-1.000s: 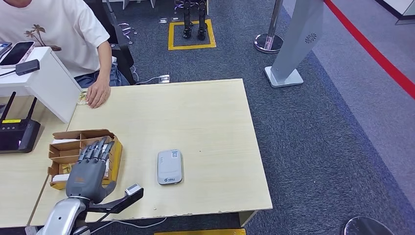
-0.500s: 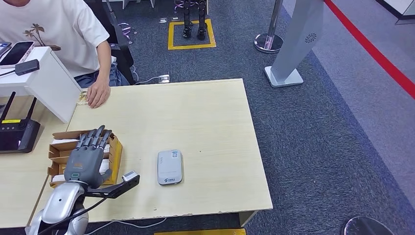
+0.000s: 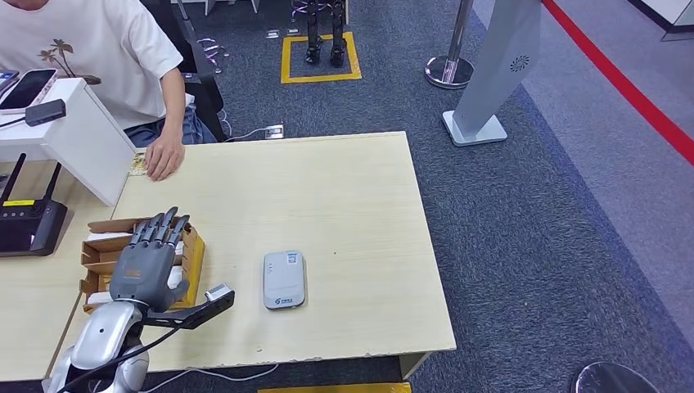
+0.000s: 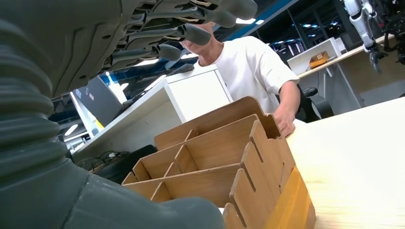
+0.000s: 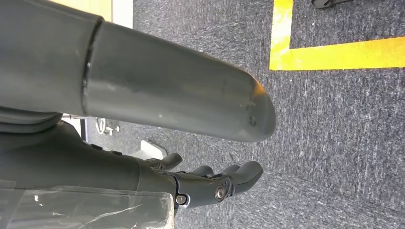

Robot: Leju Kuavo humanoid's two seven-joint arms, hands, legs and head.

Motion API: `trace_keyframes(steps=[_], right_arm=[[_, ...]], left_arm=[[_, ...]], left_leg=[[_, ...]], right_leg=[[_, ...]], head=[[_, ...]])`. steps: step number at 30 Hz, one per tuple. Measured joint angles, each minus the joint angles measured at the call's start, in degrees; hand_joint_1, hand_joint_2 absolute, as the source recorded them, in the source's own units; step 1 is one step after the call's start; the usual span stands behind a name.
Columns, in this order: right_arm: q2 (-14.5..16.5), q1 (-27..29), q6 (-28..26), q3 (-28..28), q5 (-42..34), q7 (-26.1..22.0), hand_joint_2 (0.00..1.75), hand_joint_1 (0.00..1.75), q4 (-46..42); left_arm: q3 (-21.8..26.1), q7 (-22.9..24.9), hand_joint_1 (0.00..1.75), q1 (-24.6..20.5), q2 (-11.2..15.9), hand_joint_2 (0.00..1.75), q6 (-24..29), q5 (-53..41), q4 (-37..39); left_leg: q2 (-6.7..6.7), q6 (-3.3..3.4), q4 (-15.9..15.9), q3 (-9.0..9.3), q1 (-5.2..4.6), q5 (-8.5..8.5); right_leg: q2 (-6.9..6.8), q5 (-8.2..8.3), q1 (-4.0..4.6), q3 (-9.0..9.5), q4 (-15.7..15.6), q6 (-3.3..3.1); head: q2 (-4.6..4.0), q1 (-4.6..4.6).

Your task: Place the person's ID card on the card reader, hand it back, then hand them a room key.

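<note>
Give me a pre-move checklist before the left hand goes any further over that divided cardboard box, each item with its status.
1. Left hand free to pick: ok, it hovers above the box with fingers extended and holds nothing.
2. Divided brown cardboard box within reach: ok, it sits on the light wooden table directly under the hand.
3. Room key visible in a compartment: cannot tell, the hand covers most of the box from the head and the wrist view sees only the partitions.
4. Grey rounded card reader clear: ok, no card lies on it.
5. Person's hand ready to receive: not ok, it rests flat at the table's far corner.
6. Right hand out of the way: ok, it hangs over the carpet.
</note>
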Motion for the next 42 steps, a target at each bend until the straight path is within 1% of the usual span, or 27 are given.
trace_keyframes(steps=[10, 13, 16, 20, 26, 33, 42], right_arm=[[0.0, 0.0, 0.04, 0.0, -0.12, -0.48, 0.0, 0.0, 0.0], [0.0, 0.01, 0.03, -0.01, -0.55, -0.45, 0.0, 0.0, 0.0], [0.04, 0.03, -0.02, -0.07, -1.06, -0.31, 0.0, 0.0, 0.0], [0.22, 0.05, -0.15, -0.19, -1.4, 0.14, 0.0, 0.0, 0.0], [0.64, 0.06, -0.27, -0.5, -1.94, 0.22, 0.0, 0.0, -0.03], [0.95, 0.1, -0.32, -1.12, -2.08, 0.79, 0.0, 0.0, -0.41], [1.18, 0.15, -0.57, -1.58, -2.1, 1.15, 0.0, 0.0, -0.92]], left_arm=[[-0.01, -0.66, 0.0, 0.59, -0.49, 1.75, -0.19, 1.97, -0.23], [-0.12, -0.48, 0.0, 1.54, -0.73, 1.75, -0.37, 2.17, -0.77], [-0.52, 0.45, 0.0, 3.82, -1.59, 1.75, -0.29, 2.38, -2.44], [-0.91, 1.5, 0.0, 8.02, -3.55, 1.75, 0.17, 2.91, -5.83], [-1.59, 1.96, 0.0, 13.01, -5.92, 1.75, 1.03, 3.41, -10.25], [-2.03, 2.43, 0.0, 16.94, -7.07, 1.75, 1.19, 3.5, -14.07], [-2.86, 5.54, 0.0, 21.15, -6.91, 1.75, 1.17, 1.61, -18.46]], left_leg=[[0.0, 0.0, 0.0, 0.0, 0.0, 0.0], [0.01, 0.0, 0.0, 0.0, 0.0, 0.0], [0.02, 0.0, 0.0, 0.0, 0.0, -0.01], [0.02, 0.01, 0.0, -0.01, -0.01, -0.06], [0.01, 0.0, 0.0, 0.0, -0.01, -0.09], [0.01, 0.0, 0.0, 0.01, 0.0, -0.09], [0.0, -0.03, 0.0, 0.0, 0.0, -0.11]], right_leg=[[0.0, 0.0, 0.0, 0.0, 0.0, 0.0], [0.01, 0.0, 0.0, 0.0, 0.0, 0.0], [0.02, -0.01, 0.0, 0.0, 0.0, 0.0], [0.02, -0.03, 0.0, 0.0, -0.01, 0.04], [0.0, -0.06, 0.0, 0.0, -0.02, 0.07], [0.01, -0.06, 0.0, 0.0, -0.01, 0.06], [0.0, -0.07, 0.0, 0.01, -0.02, 0.05]], head=[[0.0, 0.02], [0.0, 0.02], [0.0, 0.01], [0.0, 0.02], [0.0, 0.01], [0.0, 0.01], [0.0, 0.01]])
